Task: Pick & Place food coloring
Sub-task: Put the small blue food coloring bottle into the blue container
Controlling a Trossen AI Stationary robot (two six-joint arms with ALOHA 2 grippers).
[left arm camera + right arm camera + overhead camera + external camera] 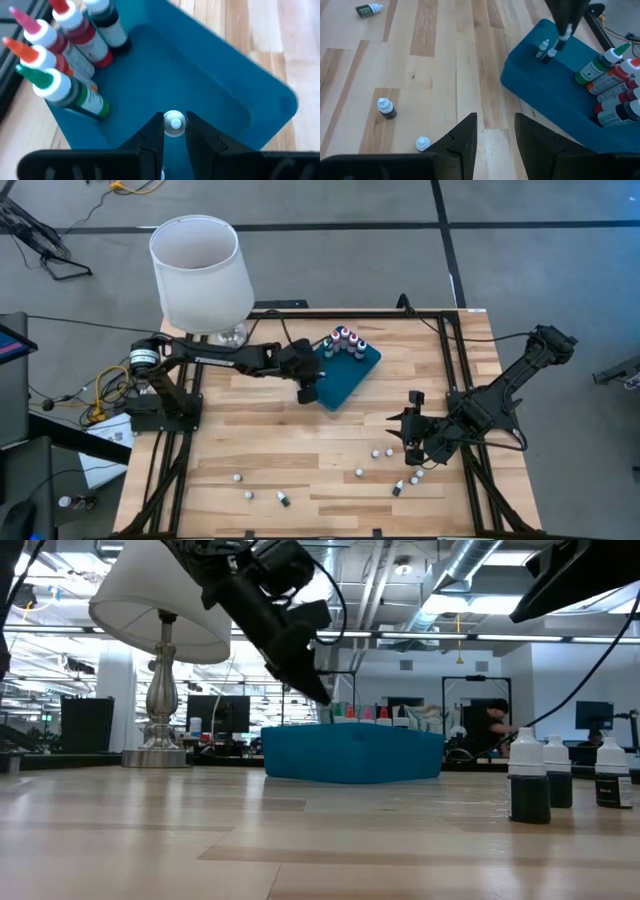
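The left tool point(174, 135) is pinched on a tiny white-capped food coloring bottle point(174, 123) over the teal rounded plastic tray point(352, 375) near the wooden worktop's point(300, 450) far edge, so placing is in hand. Next, lowering and letting go upright beside the standing bottles point(70, 50) seems called for. The right tool point(495, 137) hangs part open and empty above loose bottles point(395, 465) near the near-right corner.

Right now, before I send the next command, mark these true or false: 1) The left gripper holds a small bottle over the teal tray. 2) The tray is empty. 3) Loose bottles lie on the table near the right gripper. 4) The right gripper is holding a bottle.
1) True: the left gripper is shut on a small white-capped bottle above the teal tray.
2) False: coloured-top bottles stand at one end.
3) True: loose bottles lie by the right gripper.
4) False: its fingers are empty.
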